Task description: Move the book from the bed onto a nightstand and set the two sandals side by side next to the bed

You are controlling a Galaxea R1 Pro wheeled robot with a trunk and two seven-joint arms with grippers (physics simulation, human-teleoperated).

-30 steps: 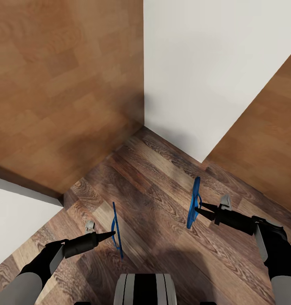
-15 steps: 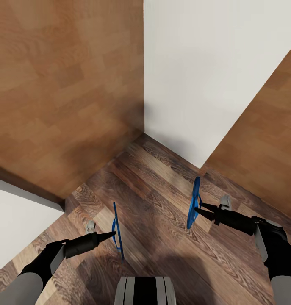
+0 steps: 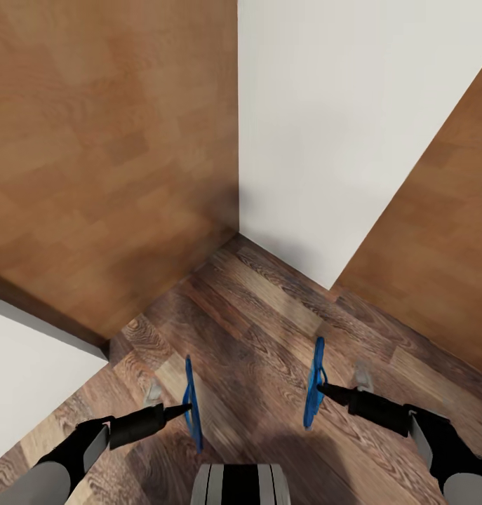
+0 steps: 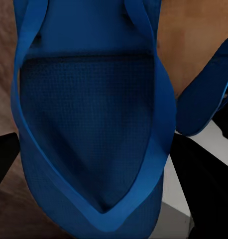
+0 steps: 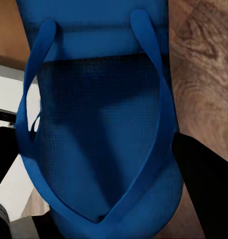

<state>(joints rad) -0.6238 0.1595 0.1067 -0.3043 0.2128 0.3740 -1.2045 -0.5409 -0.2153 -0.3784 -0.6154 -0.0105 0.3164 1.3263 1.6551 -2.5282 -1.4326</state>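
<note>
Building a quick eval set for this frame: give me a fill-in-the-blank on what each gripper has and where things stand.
1. The left gripper is shut on a sandal whose colour is ____.
2. The right gripper is shut on the other ____.
3. Both sandals hang on edge above a floor made of ____ planks.
4. Straight ahead, the wall is plain ____.

Missing words: blue; sandal; wood; white

A dark brown wood-plank floor (image 3: 269, 330) runs between upright surfaces. A plain white wall panel (image 3: 339, 119) meets a broad light brown wooden panel (image 3: 107, 140) at a shadowed corner. Another white surface (image 3: 23, 372) sits beside the floor, and more light brown wood (image 3: 437, 266) stands opposite.
</note>
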